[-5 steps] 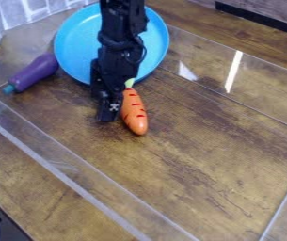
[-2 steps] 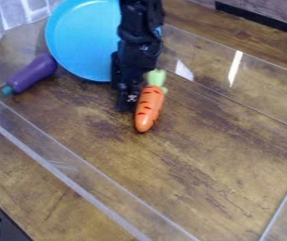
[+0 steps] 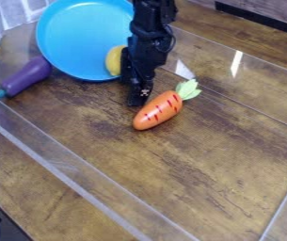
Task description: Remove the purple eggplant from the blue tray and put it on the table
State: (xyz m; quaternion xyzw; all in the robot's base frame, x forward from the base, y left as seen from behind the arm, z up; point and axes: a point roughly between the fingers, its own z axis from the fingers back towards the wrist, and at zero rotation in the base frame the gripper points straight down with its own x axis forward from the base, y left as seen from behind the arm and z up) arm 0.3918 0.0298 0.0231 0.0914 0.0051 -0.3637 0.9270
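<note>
The black robot gripper (image 3: 139,93) is hanging with fingers apart beside the orange toy carrot (image 3: 160,110); the shiny purple toy eggplant (image 3: 27,75) is lying on the dark brown wooden table (image 3: 221,169), touching the round blue plastic tray (image 3: 71,42).

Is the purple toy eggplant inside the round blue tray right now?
No, the glossy purple toy eggplant lies on the dark brown wooden table, just outside the round blue plastic tray's left rim.

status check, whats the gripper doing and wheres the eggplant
Gripper open, empty, pointing down between blue tray and carrot. Purple eggplant lies on the table beside the tray's left rim, outside it. Lemon in the tray.
</note>
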